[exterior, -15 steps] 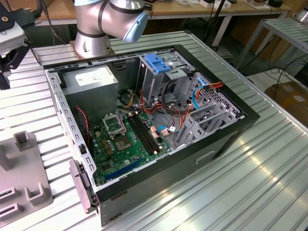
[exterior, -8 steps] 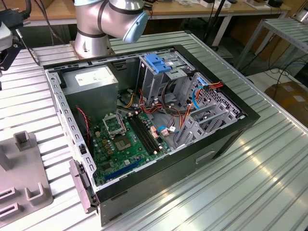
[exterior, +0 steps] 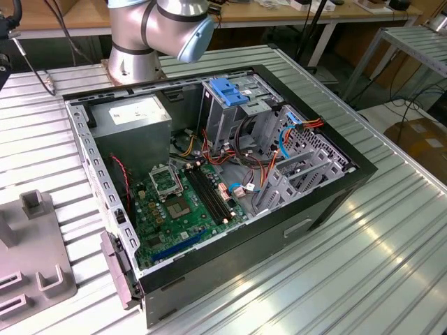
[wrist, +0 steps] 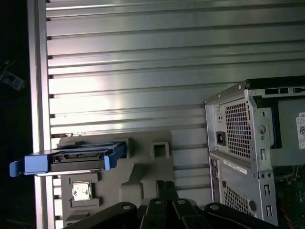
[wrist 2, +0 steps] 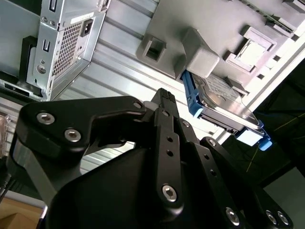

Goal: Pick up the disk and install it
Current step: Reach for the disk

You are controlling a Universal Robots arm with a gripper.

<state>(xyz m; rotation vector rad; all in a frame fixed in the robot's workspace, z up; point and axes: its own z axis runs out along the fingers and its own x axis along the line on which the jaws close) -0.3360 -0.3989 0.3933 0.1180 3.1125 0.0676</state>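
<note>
Table (exterior: 377, 265) was of slatted aluminium and carried every item of the work. The computer case (exterior: 335, 188) lay on its side on it with the side panel off. This orientation, as judged, gave access from above to the motherboard (exterior: 181, 202), the power supply (exterior: 133, 118) and the grey drive cage (exterior: 230, 115) with its blue handle block (exterior: 229, 91). No disk was seen in the cage, so installation was judged not yet done. The arm (exterior: 157, 31) stood on the table just behind the case, within reach of both the case and the parts fixture.

The grey fixture (wrist: 143, 174) lay flat on the table, well apart from the case opening, near the table edge. It held the disk (wrist: 71, 160) on its long edge, with one end against a raised block (wrist 2: 200, 57) and the other end projecting past the fixture toward the table edge. This position, as judged, kept both flat faces free for a pinch grip and fixed the location of the part.

The gripper (wrist: 164, 185) hung above the fixture, apart from the disk and offset toward the case. In both wrist views its fingers (wrist 2: 164, 102) stood together with no visible gap. They held nothing. The disk was untouched in its slot.
</note>
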